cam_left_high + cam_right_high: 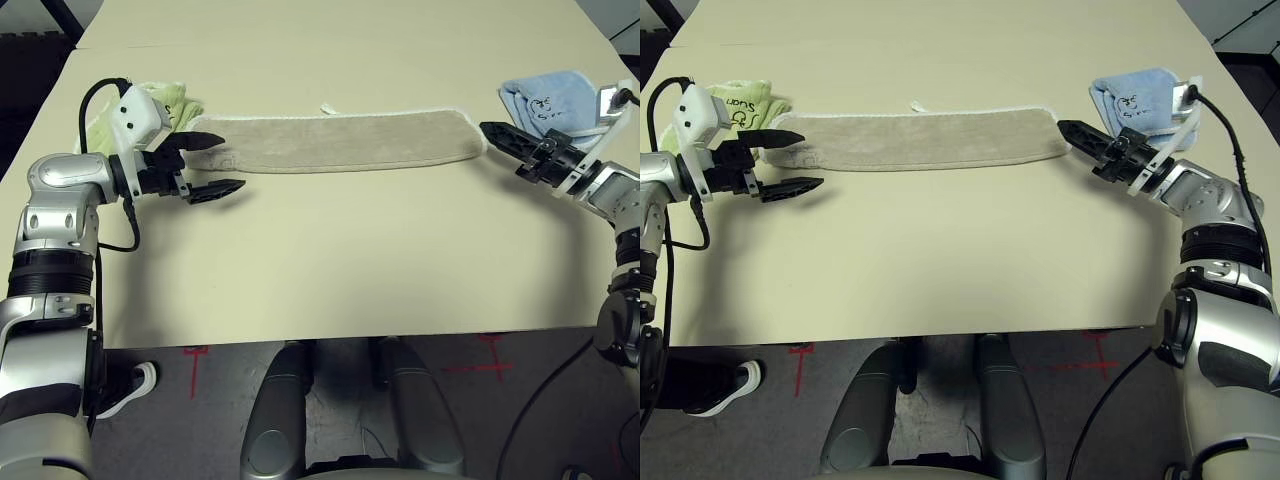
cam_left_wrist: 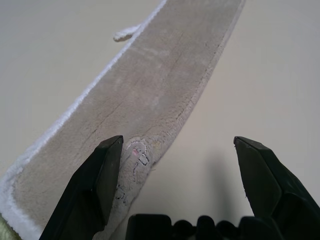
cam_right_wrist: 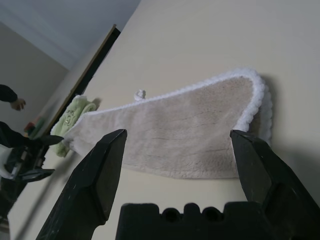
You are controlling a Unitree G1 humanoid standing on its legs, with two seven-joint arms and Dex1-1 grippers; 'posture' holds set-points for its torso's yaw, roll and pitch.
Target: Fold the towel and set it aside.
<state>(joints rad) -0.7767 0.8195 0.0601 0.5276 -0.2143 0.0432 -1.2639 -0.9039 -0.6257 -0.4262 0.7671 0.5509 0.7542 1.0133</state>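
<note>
**Folded towel flanked by two released end effectors**

Cream-coloured table [image 1: 330,270] surface is seen across both head views, with dark floor marked by red crosses below its near edge. The towel [image 1: 345,141], beige with white edge trim, is laid flat on the far half of the table as a long narrow strip running from left to right. A small white loop [image 1: 328,108] is seen projecting from its far edge near the middle.

The left end effector [image 1: 212,166] is held at the left end of the strip, its two black fingers spread wide apart; the upper finger is placed over the towel's end and the lower one over bare table just in front of it. Nothing is gripped. In the left wrist view a faint embroidered mark [image 2: 136,156] is seen on the towel beside one finger.

The right end effector [image 1: 1072,133] is pointed at the towel's rounded right end, just beside it. In the right wrist view its fingers are shown spread wide, with nothing between them.

A light green towel [image 1: 740,103] is bunched behind the left end effector, and a light blue towel [image 1: 1135,98] lies behind the right one.
</note>
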